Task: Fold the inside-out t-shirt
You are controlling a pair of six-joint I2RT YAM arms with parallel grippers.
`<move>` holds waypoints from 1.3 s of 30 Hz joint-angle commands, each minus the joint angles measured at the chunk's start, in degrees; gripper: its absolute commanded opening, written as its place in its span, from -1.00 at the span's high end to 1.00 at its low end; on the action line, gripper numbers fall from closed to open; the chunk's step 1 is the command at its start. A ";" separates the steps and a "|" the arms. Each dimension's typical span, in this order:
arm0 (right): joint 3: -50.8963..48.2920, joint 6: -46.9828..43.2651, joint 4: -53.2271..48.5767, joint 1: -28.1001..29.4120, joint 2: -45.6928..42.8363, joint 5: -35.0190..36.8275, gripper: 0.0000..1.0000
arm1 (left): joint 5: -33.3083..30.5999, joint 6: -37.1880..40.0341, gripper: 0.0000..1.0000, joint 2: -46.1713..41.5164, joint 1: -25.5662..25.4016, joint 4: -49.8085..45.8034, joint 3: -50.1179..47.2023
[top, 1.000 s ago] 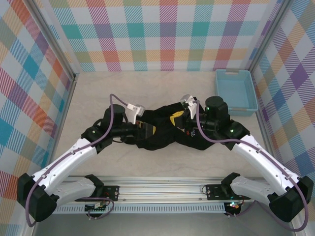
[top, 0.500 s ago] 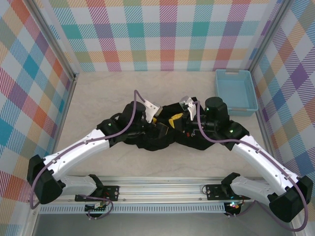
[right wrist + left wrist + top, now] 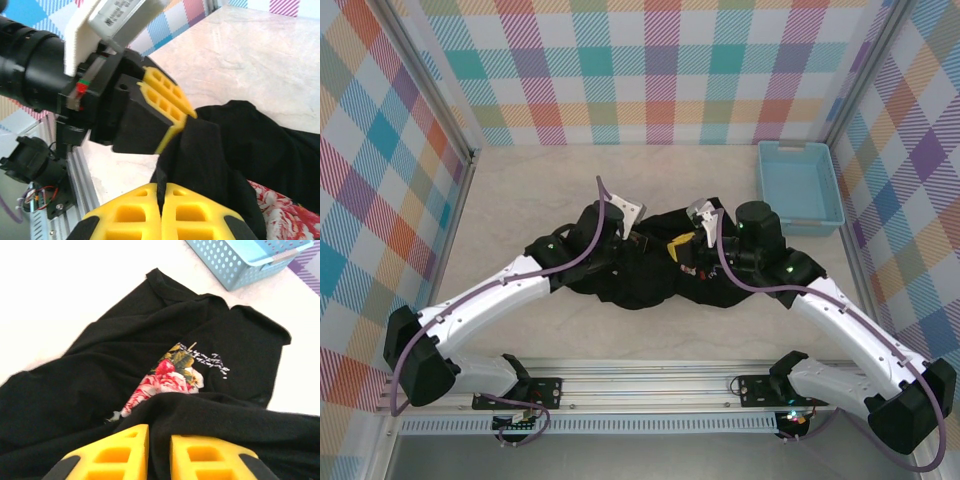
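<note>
Black cloth, bunched: the inside-out t-shirt (image 3: 642,285) lies crumpled mid-table (image 3: 520,190), well apart from the light-blue basket (image 3: 800,190) at the far right. A rose print (image 3: 170,375) shows on one exposed panel. The left gripper (image 3: 159,437) is closing on a raised fold at the near side of the print. The right gripper (image 3: 161,194) is clamped on a ridge of the same cloth, just beside the left one. Risk, as judged: the pinches sit close together on a layered heap, so a spreading pull may drag several plies and leave a knot, a thin pinch may slip free, or the jaws may collide.
</note>
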 commanded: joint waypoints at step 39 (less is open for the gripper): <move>4.34 -0.47 -4.01 -0.38 2.30 -0.74 1.00 | 16.54 -7.02 0.56 -9.50 7.29 0.02 -6.39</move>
